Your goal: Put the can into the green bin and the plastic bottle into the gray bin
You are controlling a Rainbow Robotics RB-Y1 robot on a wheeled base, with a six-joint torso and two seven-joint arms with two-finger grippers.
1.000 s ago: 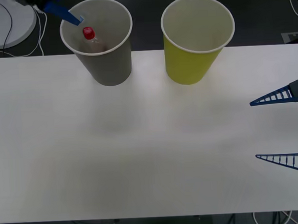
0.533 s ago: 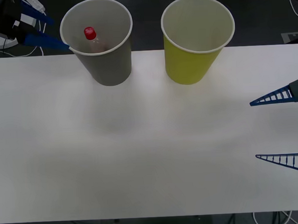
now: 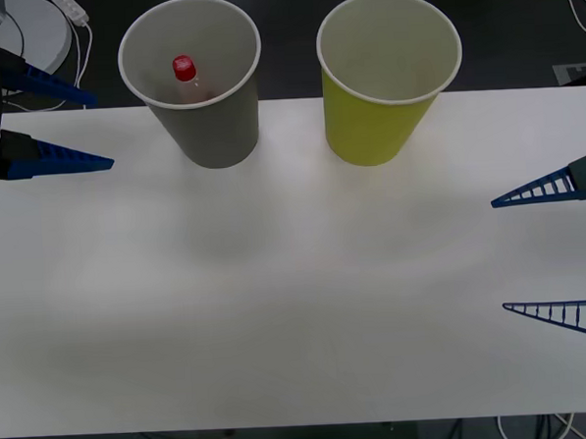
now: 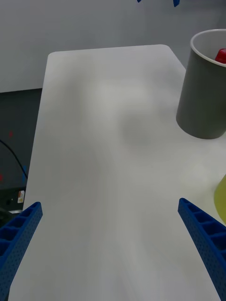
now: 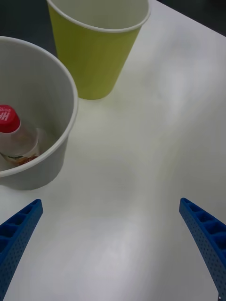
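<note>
your plastic bottle sits inside gray bin | left gripper spread, empty, left of gray bin | right gripper spread, far right of it | green bin just right of it

White table, round white base with cables behind.

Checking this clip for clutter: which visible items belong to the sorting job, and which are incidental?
Job:
gray bin
plastic bottle, inside the gray bin
green bin
left gripper, open
right gripper, open

Incidental:
white round base
cables
</note>
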